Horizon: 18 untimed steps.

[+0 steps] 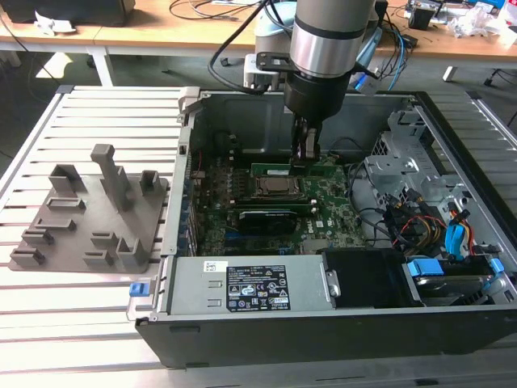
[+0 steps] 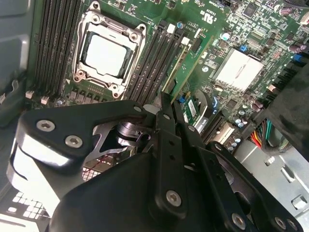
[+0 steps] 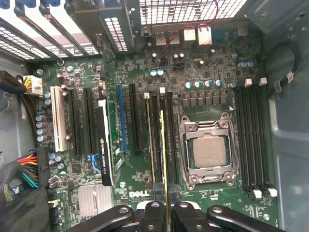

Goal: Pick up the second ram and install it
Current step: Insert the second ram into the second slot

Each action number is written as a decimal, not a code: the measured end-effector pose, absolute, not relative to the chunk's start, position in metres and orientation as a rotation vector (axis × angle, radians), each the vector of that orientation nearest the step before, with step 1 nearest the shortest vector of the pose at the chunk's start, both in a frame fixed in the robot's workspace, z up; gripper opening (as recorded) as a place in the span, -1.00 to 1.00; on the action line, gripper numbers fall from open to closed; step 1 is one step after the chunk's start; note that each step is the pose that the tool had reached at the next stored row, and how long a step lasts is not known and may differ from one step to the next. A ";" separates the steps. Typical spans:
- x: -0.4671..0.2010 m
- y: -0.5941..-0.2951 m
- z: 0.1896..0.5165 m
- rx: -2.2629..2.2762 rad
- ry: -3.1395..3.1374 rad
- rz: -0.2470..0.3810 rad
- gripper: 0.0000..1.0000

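my pincer [image 3: 164, 209]: clamped on the second ram [image 3: 163, 145], edge-down just above the memory slots [image 3: 154, 135] beneath it, cpu socket [image 3: 208, 152] alongside. pickup done; seating, i judge, not yet complete.

Lit evenly from overhead in the exterior view; pale glow off the slatted desk [image 1: 48, 323] at 9 o'clock; broad sheen down the arm's metal sleeve [image 1: 327, 32] at 12 o'clock; shaded inside the computer case [image 1: 242, 121], darkest along its front wall at 6 o'clock; washed out to near white on the CPU lid [image 2: 107, 54] and heatsink [image 2: 238, 69] in the second wrist view; dark silhouette of the pincer [image 2: 170, 104] against them; in the first wrist view, thin yellow glint along the second ram [image 3: 163, 145]; white blaze through the vent grille [image 3: 178, 9].
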State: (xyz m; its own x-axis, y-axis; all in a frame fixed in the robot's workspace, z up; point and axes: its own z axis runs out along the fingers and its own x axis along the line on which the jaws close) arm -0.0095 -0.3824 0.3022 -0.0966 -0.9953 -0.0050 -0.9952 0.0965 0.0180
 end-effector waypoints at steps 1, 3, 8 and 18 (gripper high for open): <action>-0.009 -0.382 0.301 2.106 -2.320 -0.026 -0.73; -0.009 -0.382 0.300 2.106 -2.320 -0.026 -0.73; -0.009 -0.382 0.293 2.106 -2.320 -0.026 -0.73; -0.026 -0.381 0.269 2.096 -2.329 -0.026 -0.73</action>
State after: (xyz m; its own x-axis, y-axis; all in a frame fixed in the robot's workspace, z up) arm -0.0262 -0.3812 0.2687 -0.1052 -0.9944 -0.0051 -0.9943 0.1051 0.0180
